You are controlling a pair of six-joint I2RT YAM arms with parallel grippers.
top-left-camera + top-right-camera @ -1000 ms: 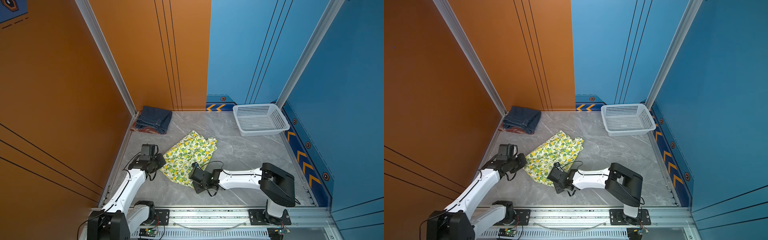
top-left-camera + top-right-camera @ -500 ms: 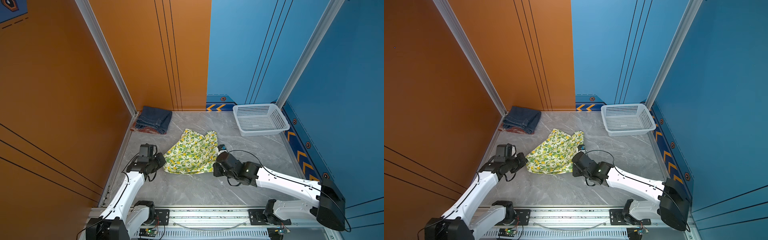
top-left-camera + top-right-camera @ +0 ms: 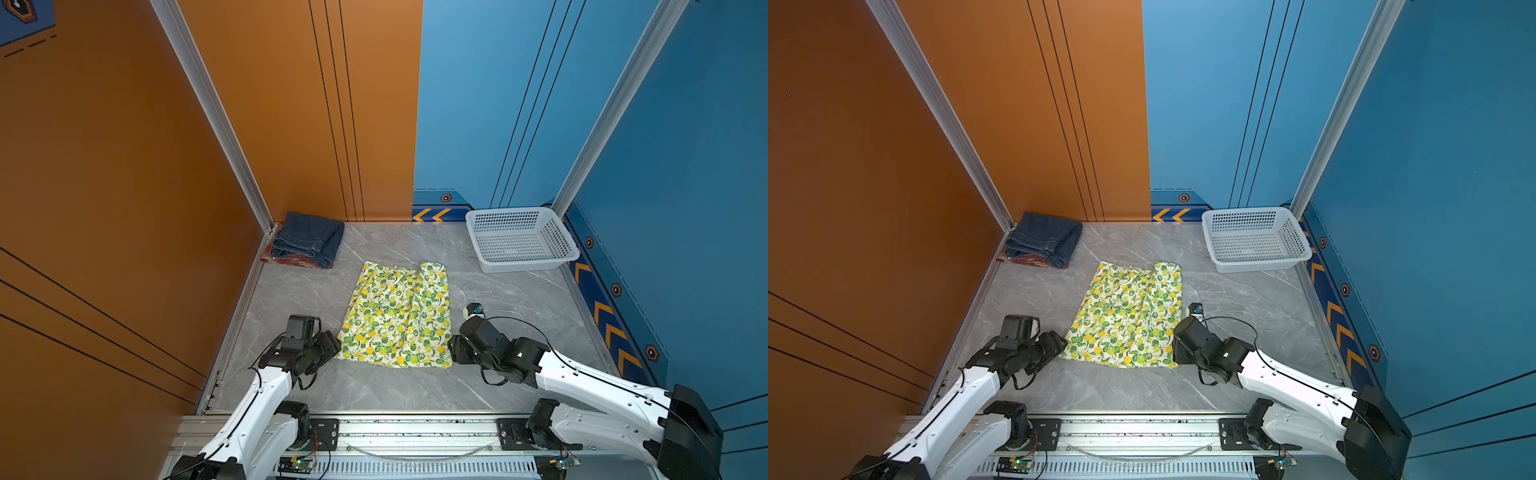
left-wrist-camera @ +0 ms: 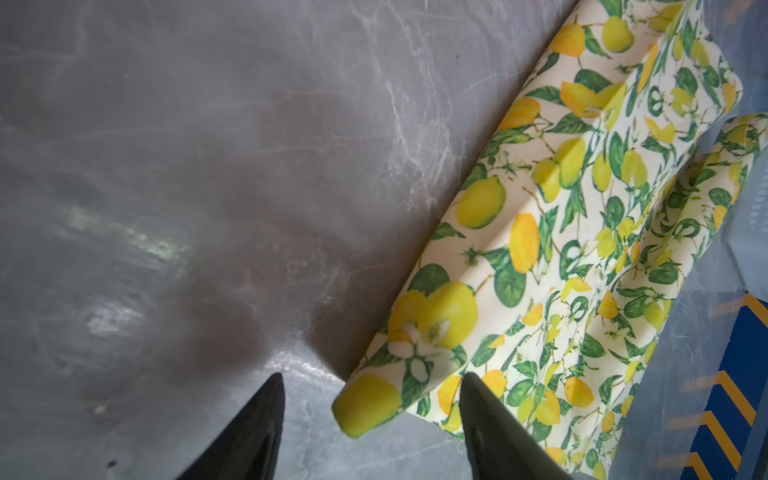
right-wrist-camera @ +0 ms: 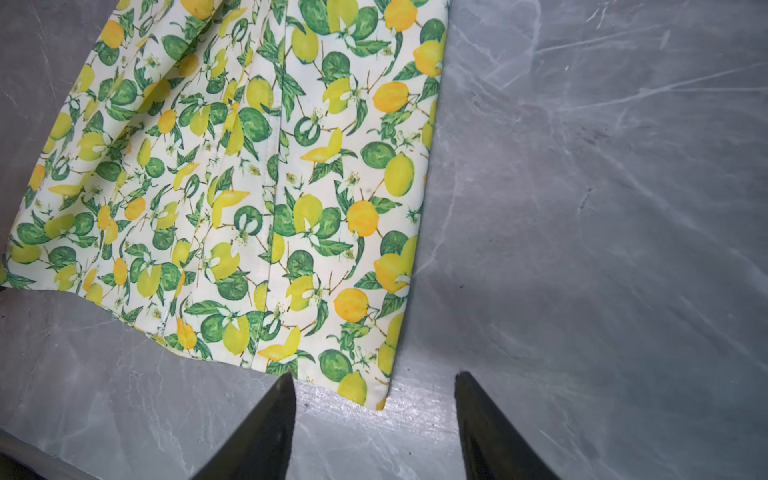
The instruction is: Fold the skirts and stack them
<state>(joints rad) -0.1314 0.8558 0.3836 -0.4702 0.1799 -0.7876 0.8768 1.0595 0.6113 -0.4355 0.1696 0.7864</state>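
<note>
Denim skirt (image 3: 309, 237) sits atop plaid skirt (image 3: 291, 262) left of centre in both top views. Lemon skirt (image 3: 399, 320) lies spread mid-frame, basket (image 3: 521, 267) off to right. Your left gripper (image 4: 370, 376) and right gripper (image 5: 374, 374) sit at lemon skirt's lower corners, both jaws spread, pinching nothing.

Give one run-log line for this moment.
lemon skirt: spread out | left tool: open, at near corner | right tool: open, at near corner | denim skirt: folded atop plaid skirt
</note>
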